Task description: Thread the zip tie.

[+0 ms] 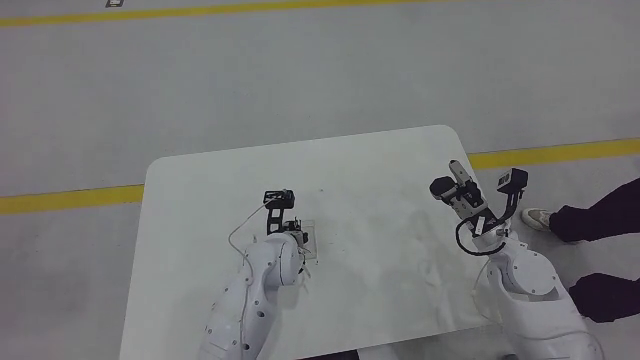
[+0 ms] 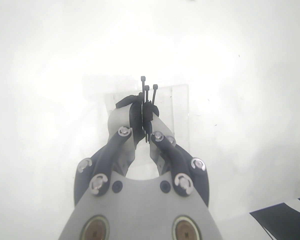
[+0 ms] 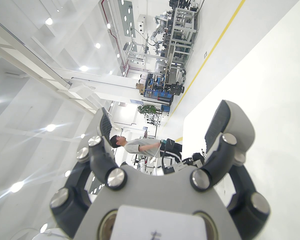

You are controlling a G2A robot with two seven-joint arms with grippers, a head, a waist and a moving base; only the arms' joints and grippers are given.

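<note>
Over the clear tray (image 2: 181,116) at the near left of the table (image 1: 380,180), our left gripper (image 2: 142,116) is clamped on several black zip ties (image 2: 148,93), while our right gripper (image 3: 162,120) hangs raised at the right, jaws apart, so we judge threading unstarted.

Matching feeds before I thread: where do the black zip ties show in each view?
Top view: at the left gripper, over the clear holder; too small to pick out.
Left wrist view: centre, zip ties clamped in the shut jaws, three heads poking beyond.
Right wrist view: faces along the table edge into the hall.
Shared landmark: the white table.
</note>
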